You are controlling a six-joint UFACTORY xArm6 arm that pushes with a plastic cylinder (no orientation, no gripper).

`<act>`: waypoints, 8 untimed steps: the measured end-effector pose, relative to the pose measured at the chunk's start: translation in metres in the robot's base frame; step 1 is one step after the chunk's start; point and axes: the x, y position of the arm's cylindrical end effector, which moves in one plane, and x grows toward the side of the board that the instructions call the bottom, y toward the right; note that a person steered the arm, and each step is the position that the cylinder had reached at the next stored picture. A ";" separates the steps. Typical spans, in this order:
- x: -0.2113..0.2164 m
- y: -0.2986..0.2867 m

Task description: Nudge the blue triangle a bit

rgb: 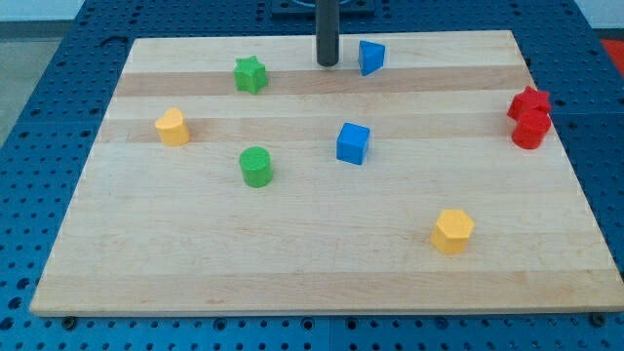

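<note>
A: Where's the target?
B: Small blue triangle block [370,58] sits near the far edge of the pale wooden table [292,273], about mid-width. My tip [327,64], the dark rod's end, stands just beside it on the view's left, a narrow gap showing.
A: Any hand state?
B: No hand here; only a bare rod, grasping nothing.
A: Risks?
B: Judging by the nearness of the far edge, a push angled that way could slide the block off. An off-centre contact would likely spin it rather than shift it.
</note>
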 end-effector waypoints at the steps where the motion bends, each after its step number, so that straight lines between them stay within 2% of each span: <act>1: 0.000 0.001; 8: -0.011 0.041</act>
